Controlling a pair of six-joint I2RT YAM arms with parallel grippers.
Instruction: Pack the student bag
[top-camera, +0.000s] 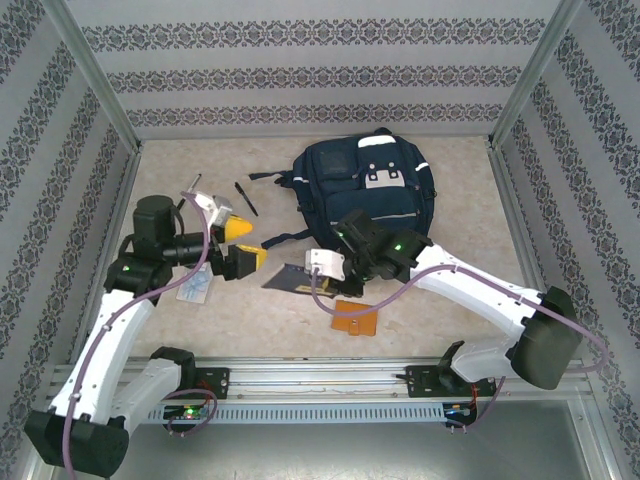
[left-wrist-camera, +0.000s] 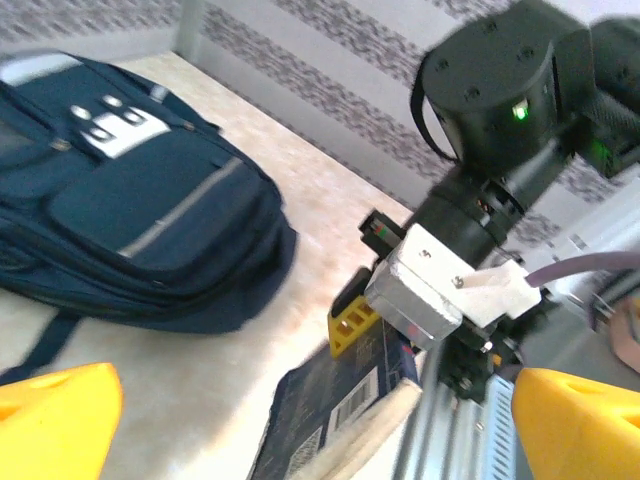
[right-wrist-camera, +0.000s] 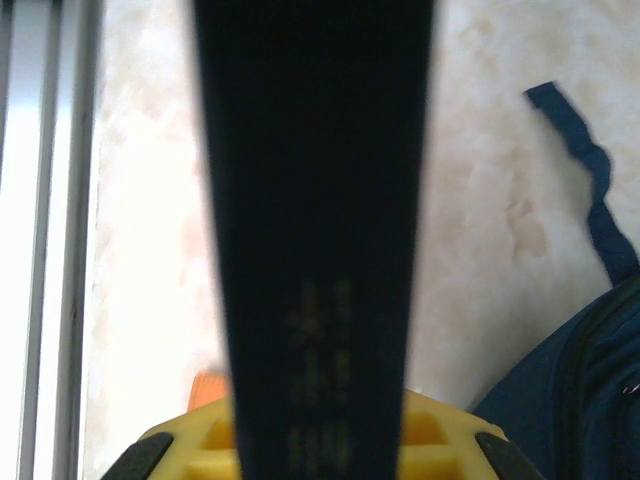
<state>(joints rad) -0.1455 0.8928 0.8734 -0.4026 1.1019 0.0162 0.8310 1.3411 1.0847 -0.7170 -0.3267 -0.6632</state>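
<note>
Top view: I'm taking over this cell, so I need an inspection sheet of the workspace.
Surface: beige table, no spills seen.
Job's things: bag lies at the back, pockets up; book is held in front of it.
Clutter: pen left of the bag; orange item near the front edge; paper under the left arm.
Grippers: left gripper open, empty; right gripper shut on the book.
Cables: purple cables run along both arms, none snagged that I can see.
Surroundings: patterned walls, metal frame.
</note>
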